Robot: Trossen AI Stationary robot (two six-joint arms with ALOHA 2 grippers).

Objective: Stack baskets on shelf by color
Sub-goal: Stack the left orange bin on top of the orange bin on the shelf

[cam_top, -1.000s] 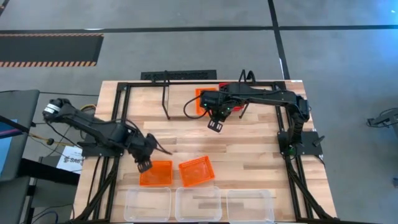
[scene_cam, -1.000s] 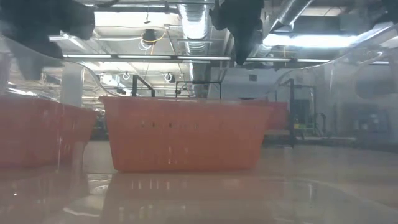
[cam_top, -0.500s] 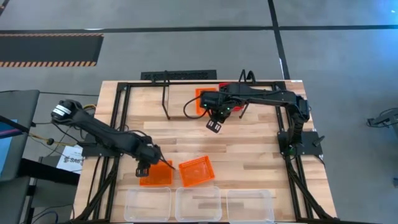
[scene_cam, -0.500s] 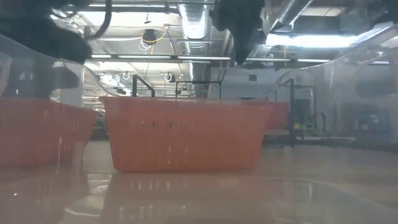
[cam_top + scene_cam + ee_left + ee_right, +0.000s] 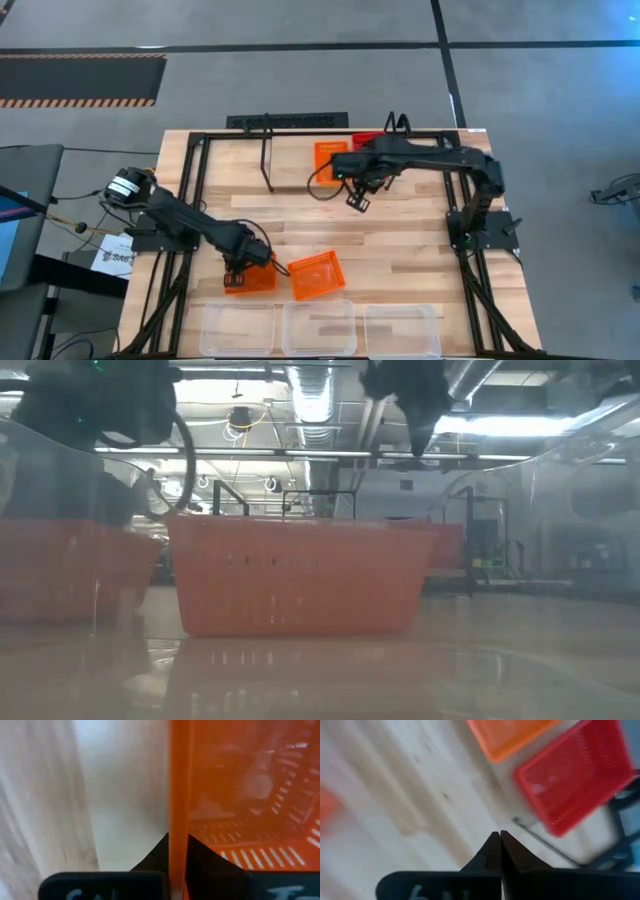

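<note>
Two orange baskets sit on the table near its front: one [image 5: 255, 282] under my left gripper [image 5: 236, 270] and one [image 5: 316, 275] to its right, which fills the low view [image 5: 300, 575]. A third orange basket [image 5: 328, 158] and a red basket [image 5: 366, 140] lie at the far side by the black wire shelf [image 5: 288, 121]. Three clear baskets [image 5: 318, 328] line the near edge. My left gripper is shut on the left orange basket. My right gripper [image 5: 358, 201] hovers shut above bare table, nearer than the far orange basket. My left gripper holds the left orange basket by the rim of one wall [image 5: 178, 820], near its far left corner. The wall is pinched with one finger [image 5: 210, 865] inside the basket and one outside, coming from above and pointing down. The basket stands on the table.
A larger black tube frame [image 5: 190, 190] borders the table's left, far and right sides. The shelf's thin legs [image 5: 268, 165] stand beside the far orange basket. Bare wood lies in the table's middle between the arms. Papers and cables lie off the left edge.
My left gripper has gone down toward the near edge and taken the left orange basket's wall between its fingers; the arm has stretched out over the table. My right gripper has drifted slightly toward the table's right. The baskets have stayed in place.
</note>
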